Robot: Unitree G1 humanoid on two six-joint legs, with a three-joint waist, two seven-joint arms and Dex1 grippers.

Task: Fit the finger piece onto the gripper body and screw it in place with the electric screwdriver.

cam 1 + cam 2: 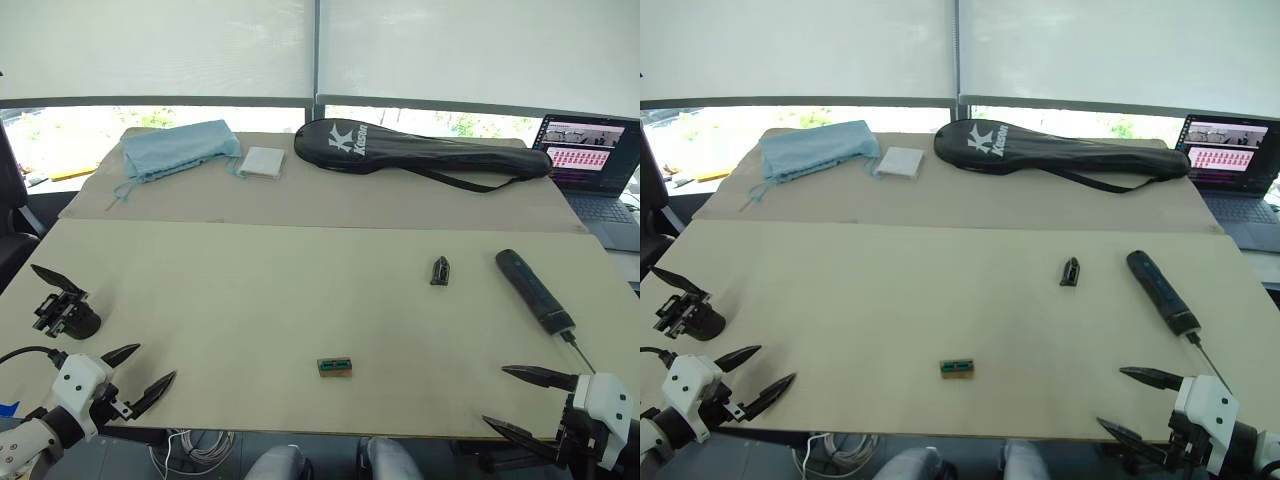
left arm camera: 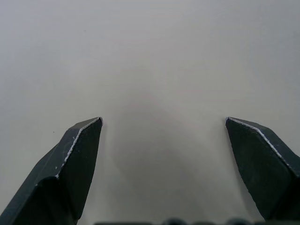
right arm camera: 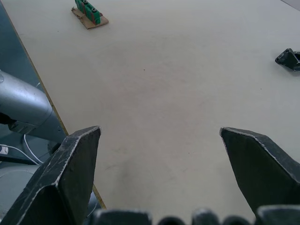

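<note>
The gripper body point(image 1: 66, 310), a chunky black mechanism with a pointed finger, sits at the table's left edge. My left gripper point(image 1: 146, 372) hovers open just in front of it, near the front edge, holding nothing. The small black finger piece point(image 1: 440, 270) lies right of centre, also seen in the right wrist view point(image 3: 288, 59). The electric screwdriver point(image 1: 535, 291) lies further right, its thin bit pointing toward the front edge. My right gripper point(image 1: 520, 400) stands open and empty at the front right corner, just in front of the bit.
A small green-brown box point(image 1: 334, 367) lies near the front edge at centre. At the back are a blue cloth point(image 1: 178, 149), a white pad point(image 1: 262, 162) and a black racket bag point(image 1: 420, 148). A laptop point(image 1: 590, 165) stands at the far right.
</note>
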